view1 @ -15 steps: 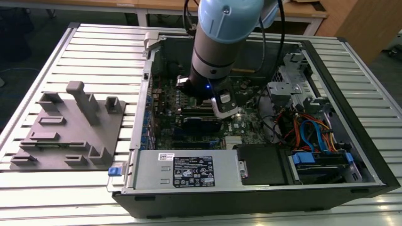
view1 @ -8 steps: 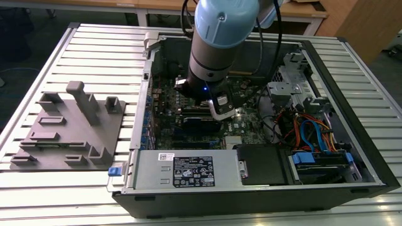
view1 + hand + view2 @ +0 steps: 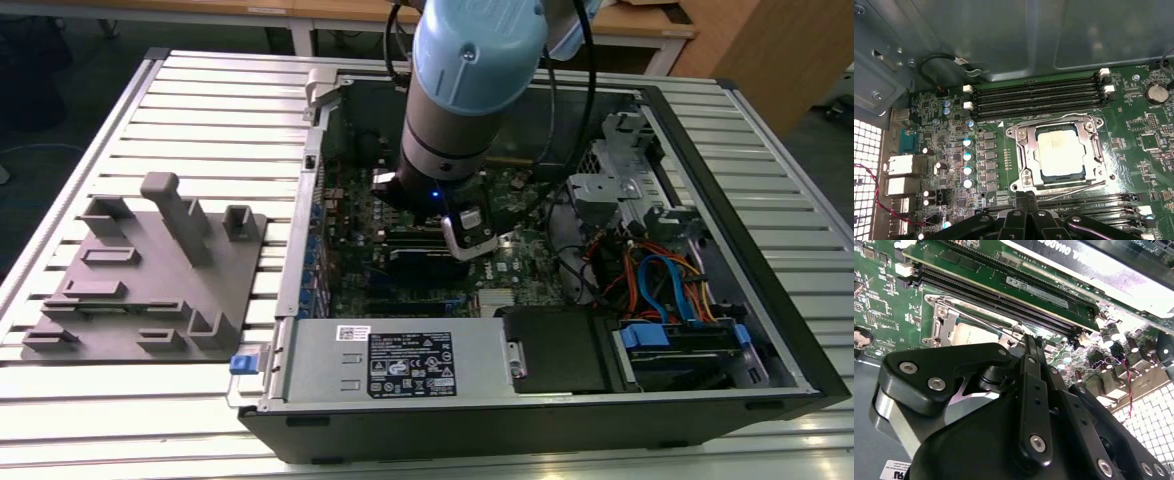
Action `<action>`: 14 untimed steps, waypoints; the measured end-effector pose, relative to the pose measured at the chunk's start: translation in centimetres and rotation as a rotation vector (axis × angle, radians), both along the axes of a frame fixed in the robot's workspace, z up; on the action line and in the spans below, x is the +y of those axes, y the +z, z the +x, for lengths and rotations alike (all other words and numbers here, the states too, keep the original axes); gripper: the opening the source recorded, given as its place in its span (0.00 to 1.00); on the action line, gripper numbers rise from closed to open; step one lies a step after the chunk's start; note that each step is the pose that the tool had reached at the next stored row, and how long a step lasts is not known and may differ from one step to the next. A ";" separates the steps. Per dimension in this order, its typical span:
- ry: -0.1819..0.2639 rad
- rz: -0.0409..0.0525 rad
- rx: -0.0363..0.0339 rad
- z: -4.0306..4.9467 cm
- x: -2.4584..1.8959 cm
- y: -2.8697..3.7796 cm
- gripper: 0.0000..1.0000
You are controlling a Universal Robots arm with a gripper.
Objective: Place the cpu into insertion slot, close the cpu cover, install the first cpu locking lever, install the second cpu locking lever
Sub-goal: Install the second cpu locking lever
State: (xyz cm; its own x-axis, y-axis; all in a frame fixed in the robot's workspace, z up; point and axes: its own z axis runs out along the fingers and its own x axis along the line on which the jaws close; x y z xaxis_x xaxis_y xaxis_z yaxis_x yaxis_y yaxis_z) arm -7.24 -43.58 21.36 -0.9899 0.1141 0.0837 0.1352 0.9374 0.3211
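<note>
- Nearest the lens in the first wrist view, low centre of frame, the pincer (image 3: 1025,196) has its black fingertips pressed together, nothing between them, right at the socket's edge.
- Just past that, the cpu (image 3: 1060,151) sits flat in the insertion slot (image 3: 1040,173), mid-frame.
- The cpu cover (image 3: 1024,147) looks closed down around it.
- Behind, memory slots (image 3: 1036,97) run across the green board.

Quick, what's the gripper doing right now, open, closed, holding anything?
Gripper: fingers closed together, holding nothing visible, tips at the edge of the cpu cover, which is down over the cpu.
</note>
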 end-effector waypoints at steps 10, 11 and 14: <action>0.000 0.0069 -0.0001 0.00 -0.06 -0.17 0.10; 0.000 0.0073 -0.0001 0.00 -0.07 -0.18 0.10; 0.000 0.0075 -0.0001 0.00 -0.10 -0.21 0.10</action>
